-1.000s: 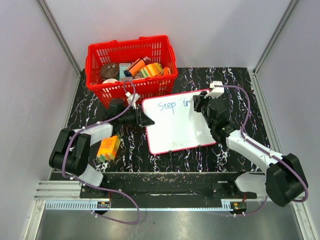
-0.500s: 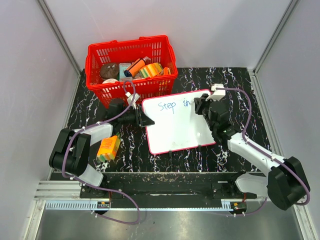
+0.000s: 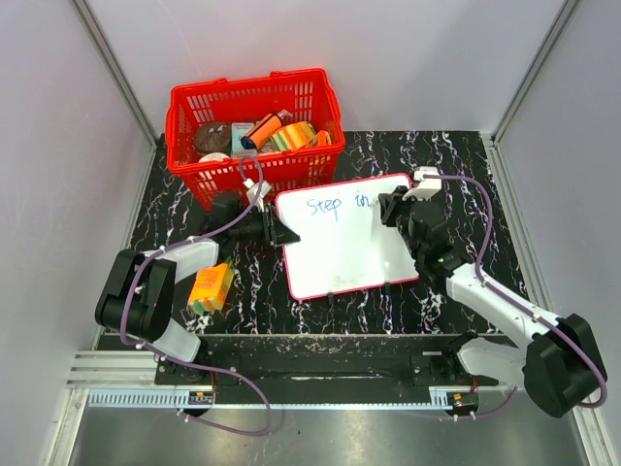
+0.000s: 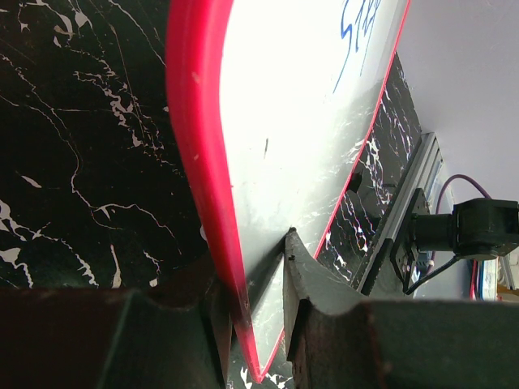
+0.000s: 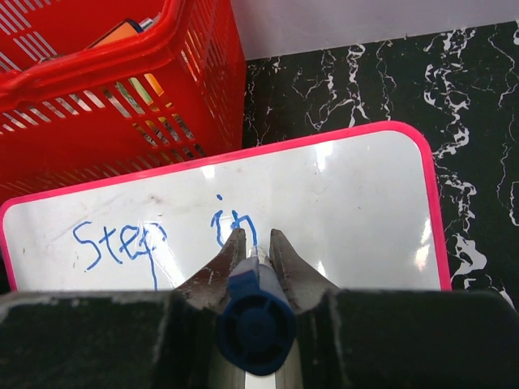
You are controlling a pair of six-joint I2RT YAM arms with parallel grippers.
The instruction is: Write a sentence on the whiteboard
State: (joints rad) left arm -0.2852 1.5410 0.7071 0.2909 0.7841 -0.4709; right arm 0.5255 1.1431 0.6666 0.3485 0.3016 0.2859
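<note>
So left gripper (image 4: 251,324) clamps the left edge of the red-framed white whiteboard (image 3: 344,257), pinning it mid black marble table (image 3: 466,165); right gripper (image 5: 251,241) pinches a blue marker (image 5: 255,328), tip at the blue handwritten sentence (image 3: 325,205) "Step in" along the board's far edge

The only legible writing is the sentence (image 5: 122,243), blue handwriting on the whiteboard (image 5: 357,203): "Step in". In the right wrist view "Step" sits at lower left and "in" at centre, just above the tip of the marker (image 5: 255,328) in the right claw (image 5: 253,237). The left wrist view shows only its first letters, at top right. Print on items in the basket (image 3: 247,83) is too small to read.
</note>
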